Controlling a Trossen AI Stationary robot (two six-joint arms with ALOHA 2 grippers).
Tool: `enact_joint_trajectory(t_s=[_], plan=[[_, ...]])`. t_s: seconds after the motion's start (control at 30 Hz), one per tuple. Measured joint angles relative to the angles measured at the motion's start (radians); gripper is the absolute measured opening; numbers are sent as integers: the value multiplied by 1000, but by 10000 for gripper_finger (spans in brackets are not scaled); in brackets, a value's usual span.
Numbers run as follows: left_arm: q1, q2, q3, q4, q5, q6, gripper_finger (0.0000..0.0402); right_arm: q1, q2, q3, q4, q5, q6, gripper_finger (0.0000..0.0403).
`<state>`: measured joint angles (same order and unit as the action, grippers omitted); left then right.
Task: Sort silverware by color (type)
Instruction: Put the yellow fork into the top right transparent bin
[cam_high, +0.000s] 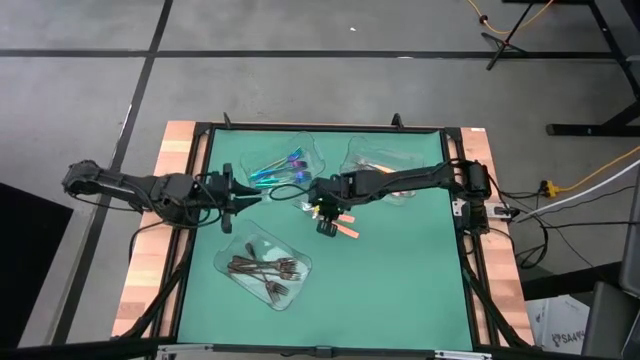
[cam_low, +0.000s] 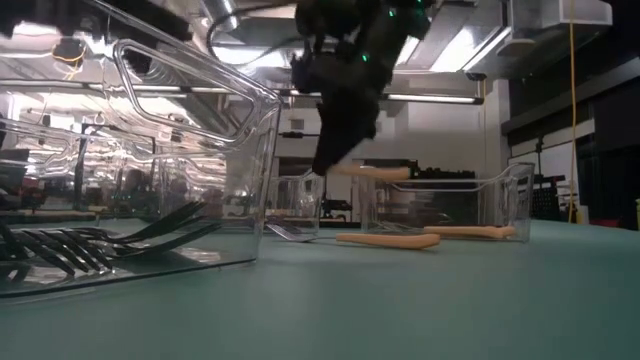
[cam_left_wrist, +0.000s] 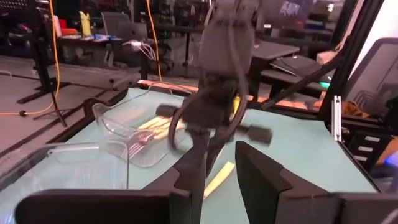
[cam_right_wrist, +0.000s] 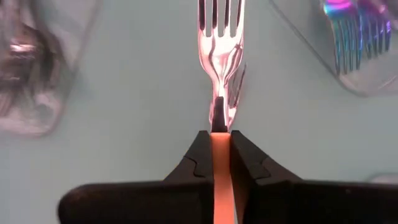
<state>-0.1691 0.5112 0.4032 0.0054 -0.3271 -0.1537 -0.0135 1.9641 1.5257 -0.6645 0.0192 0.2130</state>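
From above, the right gripper (cam_high: 322, 212) sits near the middle of the green surface (cam_high: 400, 270), clamped on an orange-handled fork with silver tines (cam_high: 343, 228); the left gripper (cam_high: 245, 192), jaws apart and empty, waits toward the left edge. Iridescent blue-purple forks (cam_high: 280, 166) fill a clear plastic tray (cam_high: 312, 150) by the far edge, and dark brown forks (cam_high: 262, 270) lie in another clear tray (cam_high: 228, 262) nearer the front. At table height, a second orange-handled fork (cam_low: 385, 240) lies flat on the surface. The right wrist view shows the pads (cam_right_wrist: 194, 163) pinching the orange handle, tines pointing away.
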Motion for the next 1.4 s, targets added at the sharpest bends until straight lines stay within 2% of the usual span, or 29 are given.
enact_joint_trajectory(t_s=[0.27, 0.43, 0.6, 0.8, 0.97, 1.1, 1.23, 1.4], plan=[[34, -174, -177, 60, -1, 0, 81, 0, -2, 208, -180, -13, -55, 7], [71, -276, -216, 58, -2, 49, 81, 0, -3, 336, -313, -15, -78, 8], [90, -384, -246, 49, -2, 110, 81, 0, -3, 443, -440, -73, -91, 8], [99, -510, -257, -60, -3, 130, 81, 0, -4, 532, -548, -83, -96, 9], [99, -509, -257, -131, -59, 102, 81, 1, -18, 570, -624, -144, -117, 9], [99, -509, -257, -253, -86, 30, 81, 0, -66, 570, -667, -177, -131, 9], [99, -509, -257, -301, -122, 4, 81, -8, -113, 570, -742, -126, -163, 9], [99, -509, -257, -308, -127, 14, 81, -17, -165, 570, -841, -11, -192, 9]])
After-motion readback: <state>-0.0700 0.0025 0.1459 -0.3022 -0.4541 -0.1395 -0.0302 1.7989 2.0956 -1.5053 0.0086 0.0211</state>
